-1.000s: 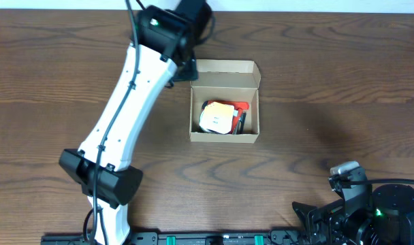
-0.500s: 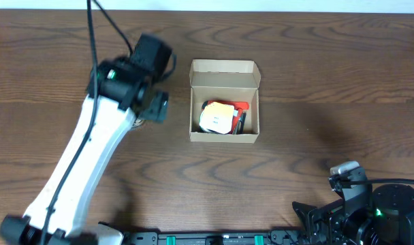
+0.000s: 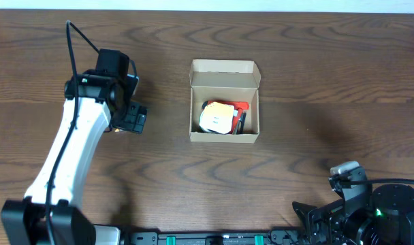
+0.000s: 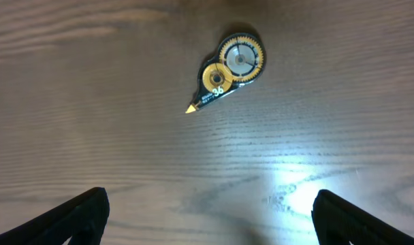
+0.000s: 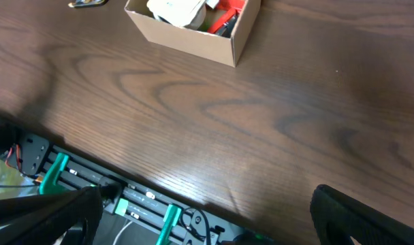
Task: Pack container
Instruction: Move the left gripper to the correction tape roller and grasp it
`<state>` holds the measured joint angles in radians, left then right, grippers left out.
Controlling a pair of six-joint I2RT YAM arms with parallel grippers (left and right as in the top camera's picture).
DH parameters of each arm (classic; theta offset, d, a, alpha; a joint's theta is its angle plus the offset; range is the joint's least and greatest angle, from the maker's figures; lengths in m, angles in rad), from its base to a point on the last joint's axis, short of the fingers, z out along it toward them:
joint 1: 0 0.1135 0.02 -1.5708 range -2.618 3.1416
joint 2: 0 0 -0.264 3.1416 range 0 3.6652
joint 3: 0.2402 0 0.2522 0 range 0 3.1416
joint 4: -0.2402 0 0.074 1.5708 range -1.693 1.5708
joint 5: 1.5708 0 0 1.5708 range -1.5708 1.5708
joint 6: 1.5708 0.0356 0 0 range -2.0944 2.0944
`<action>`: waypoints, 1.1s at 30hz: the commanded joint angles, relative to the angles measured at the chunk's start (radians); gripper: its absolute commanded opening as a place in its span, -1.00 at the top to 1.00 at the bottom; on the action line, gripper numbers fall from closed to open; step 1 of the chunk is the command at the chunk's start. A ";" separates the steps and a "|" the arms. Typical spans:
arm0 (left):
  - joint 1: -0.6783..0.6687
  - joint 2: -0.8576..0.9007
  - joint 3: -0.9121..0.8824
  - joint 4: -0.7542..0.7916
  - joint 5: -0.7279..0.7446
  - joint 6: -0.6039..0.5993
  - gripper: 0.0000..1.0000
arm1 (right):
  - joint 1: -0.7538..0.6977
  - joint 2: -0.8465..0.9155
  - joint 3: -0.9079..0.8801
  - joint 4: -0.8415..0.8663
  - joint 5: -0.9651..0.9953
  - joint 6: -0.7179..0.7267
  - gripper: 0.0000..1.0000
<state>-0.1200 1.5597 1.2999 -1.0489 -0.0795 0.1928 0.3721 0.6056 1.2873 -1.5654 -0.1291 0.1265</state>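
Observation:
The container [image 3: 225, 135] is a small tan cardboard box with its flap lid [image 3: 225, 67] open toward the back. Inside lie a white and orange item [image 3: 217, 117] and red and black items. The box also shows in the right wrist view [image 5: 186, 37]. My left gripper [image 3: 131, 117] hovers left of the box, open and empty. In the left wrist view it [image 4: 207, 224] hangs above bare wood, with a black and gold correction-tape dispenser [image 4: 231, 68] lying ahead of it. My right gripper [image 5: 207, 218] is open and empty over the table's front edge.
The right arm [image 3: 360, 201] rests at the front right corner. A metal rail with green clamps [image 5: 91, 180] runs along the table's front edge. The left arm's white link [image 3: 64, 163] slants across the left side.
My left arm has swung away from the box's back left corner, moving left and toward the front. The right arm and the box have not moved.

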 commanded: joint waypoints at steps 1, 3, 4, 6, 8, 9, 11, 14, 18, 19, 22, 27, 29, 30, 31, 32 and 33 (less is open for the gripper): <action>0.029 0.070 -0.012 0.021 0.054 0.039 -0.91 | 0.011 -0.003 0.001 0.001 0.010 0.011 -0.98; 0.031 0.119 -0.013 0.037 0.055 0.066 -0.92 | 0.011 -0.003 0.001 0.001 0.010 0.011 -0.98; 0.031 0.146 -0.013 0.045 0.055 0.084 -0.93 | 0.011 -0.003 0.001 0.001 0.010 0.011 -0.99; 0.031 0.192 -0.013 0.060 0.055 0.117 -1.00 | 0.011 -0.003 0.001 0.001 0.010 0.011 -0.98; 0.031 0.237 -0.013 0.085 0.054 0.139 -1.00 | 0.011 -0.003 0.001 0.001 0.010 0.011 -0.99; 0.031 0.254 -0.013 0.095 0.054 0.145 -1.00 | 0.011 -0.003 0.001 0.001 0.010 0.011 -0.98; 0.031 0.286 -0.013 0.119 0.054 0.145 -1.00 | 0.011 -0.003 0.001 0.001 0.010 0.011 -0.98; 0.031 0.327 -0.013 0.154 0.051 0.154 -1.00 | 0.011 -0.003 0.001 0.001 0.010 0.011 -0.98; 0.031 0.367 -0.013 0.211 0.046 0.177 -0.98 | 0.011 -0.003 0.001 0.001 0.010 0.011 -0.98; 0.031 0.378 -0.013 0.230 0.045 0.178 -0.96 | 0.011 -0.003 0.001 0.001 0.010 0.011 -0.99; 0.031 0.410 -0.013 0.277 0.046 0.179 -0.95 | 0.011 -0.003 0.001 0.001 0.010 0.011 -0.99; 0.031 0.451 -0.013 0.303 0.046 0.190 -0.95 | 0.011 -0.003 0.001 0.001 0.010 0.011 -0.98; 0.031 0.465 -0.013 0.303 0.046 0.189 -0.96 | 0.011 -0.003 0.001 0.001 0.010 0.011 -0.99; 0.031 0.470 -0.013 0.302 0.047 0.189 -0.98 | 0.011 -0.003 0.001 0.001 0.010 0.011 -0.99; 0.031 0.473 -0.013 0.302 0.047 0.189 -0.99 | 0.011 -0.003 0.001 0.001 0.010 0.011 -0.99; 0.031 0.474 -0.013 0.302 0.047 0.189 -1.00 | 0.011 -0.003 0.001 0.001 0.010 0.011 -0.98; 0.031 0.475 -0.013 0.303 0.047 0.189 -0.89 | 0.011 -0.003 0.001 0.001 0.010 0.011 -0.99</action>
<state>-0.0921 1.9881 1.2953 -0.7471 -0.0261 0.3664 0.3721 0.6056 1.2873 -1.5654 -0.1291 0.1265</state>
